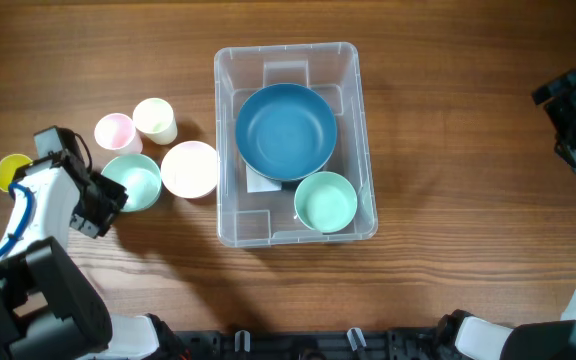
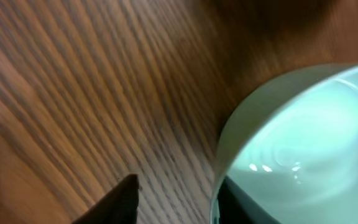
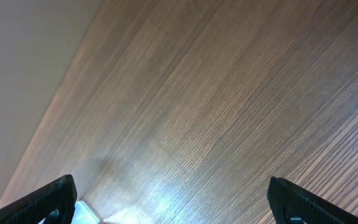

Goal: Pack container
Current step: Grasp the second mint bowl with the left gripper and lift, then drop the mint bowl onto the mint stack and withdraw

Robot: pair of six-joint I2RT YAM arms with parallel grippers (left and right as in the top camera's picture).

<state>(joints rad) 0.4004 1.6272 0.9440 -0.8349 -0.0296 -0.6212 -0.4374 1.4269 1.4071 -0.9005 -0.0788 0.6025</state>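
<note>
We see container [image 1: 226, 140] at centre of table [image 1: 448, 220]: clear plastic, rectangular, rounded corners. Inside it, wide blue bowl [image 1: 286, 130] spans far part almost wall to wall. Mint bowl [image 1: 326, 200] sits in near right corner. Left of container, close-packed round pieces: white bowl [image 1: 189, 168], second mint bowl [image 1: 136, 180], pink cup [image 1: 116, 131], cream cup [image 1: 154, 119]. At second mint bowl, left gripper [image 2: 176, 202] has fingers apart, either side of glossy rim. Far right, right gripper [image 3: 173, 202] is spread wide over wood grain; we note broad stretch of table between it and container.
</note>
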